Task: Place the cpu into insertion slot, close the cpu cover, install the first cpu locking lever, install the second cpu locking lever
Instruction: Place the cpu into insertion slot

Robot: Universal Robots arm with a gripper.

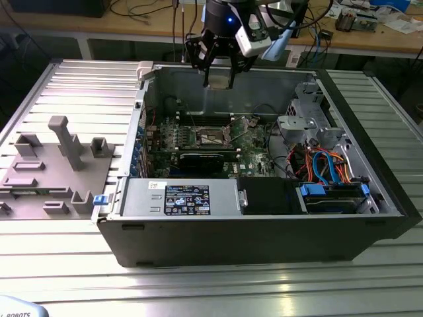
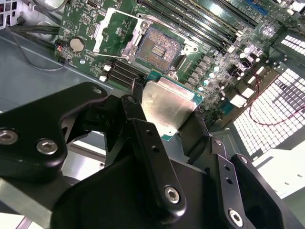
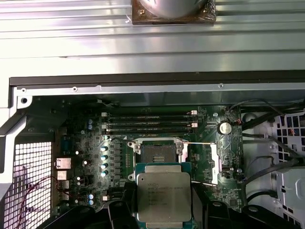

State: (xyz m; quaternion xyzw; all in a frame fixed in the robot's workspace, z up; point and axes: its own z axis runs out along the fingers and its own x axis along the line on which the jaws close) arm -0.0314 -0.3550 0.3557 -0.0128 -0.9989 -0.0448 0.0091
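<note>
Black gripper (image 1: 218,71) hangs in the exterior view above the rear wall of the open computer case (image 1: 264,244), with the insertion slot (image 1: 215,137) below it on the board. In the second wrist view it pinches the cpu (image 2: 169,107) by opposite edges, the bare insertion slot (image 2: 159,47) just beyond, the cpu cover (image 2: 112,28) standing open beside it. In the first wrist view the cpu (image 3: 164,198) lies square to the insertion slot (image 3: 157,152), edges parallel, not touching

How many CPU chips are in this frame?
1. The cpu is clamped in the gripper, above the motherboard, not yet in the insertion slot, whose dark centre lies bare. None seems hidden.
</note>
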